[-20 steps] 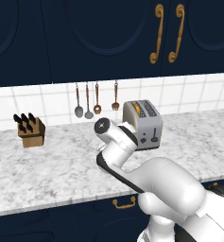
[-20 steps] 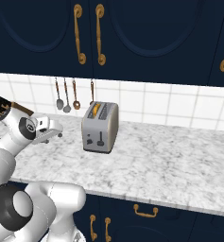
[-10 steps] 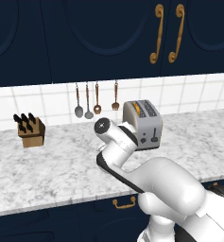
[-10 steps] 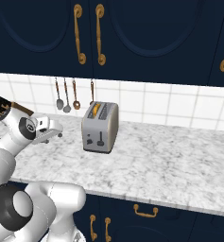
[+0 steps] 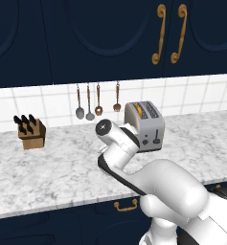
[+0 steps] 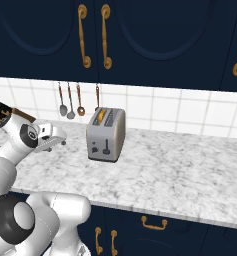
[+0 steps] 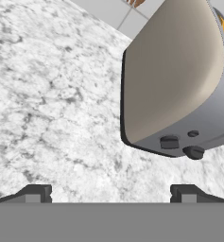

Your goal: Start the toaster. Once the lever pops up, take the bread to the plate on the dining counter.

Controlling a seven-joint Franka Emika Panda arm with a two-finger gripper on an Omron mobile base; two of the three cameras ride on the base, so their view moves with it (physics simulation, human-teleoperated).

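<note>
Silver-grey toaster (image 5: 146, 126) sits on the marble worktop (image 5: 62, 167) near the white tiled backsplash (image 6: 190, 112), dark controls on its end face toward the robot. Lever (image 6: 106, 150) – small dark slider low on that face, with a small dark dial (image 6: 94, 148) beside it. Bread (image 6: 102, 116) stands in one slot, only a golden-brown edge showing at the top; the same orange sliver shows at the top right corner in the hand view (image 7: 222, 22).

Gripper (image 6: 60, 140) hovers above the worktop, left of the toaster as the right base view shows it, apart from it, nothing touched. Jaws released and spread wide, nothing between them – in the hand view the two dark fingertips (image 7: 34, 194) sit far apart at the bottom edge, with bare marble between them. Toaster in that view is up and to the right, its broad side facing the camera, the lever (image 7: 169, 142) and dial (image 7: 194, 152) at its lower edge.

Knife block (image 5: 30, 133), wooden with dark handles, stands on the worktop well to the left of the toaster. Four utensils (image 5: 97, 101) hang on the backsplash just behind and left of the toaster. Navy upper cabinets (image 5: 110, 38) with gold handles (image 5: 168, 33) run above; navy drawers with a gold handle (image 5: 125, 206) sit under the worktop edge.
</note>
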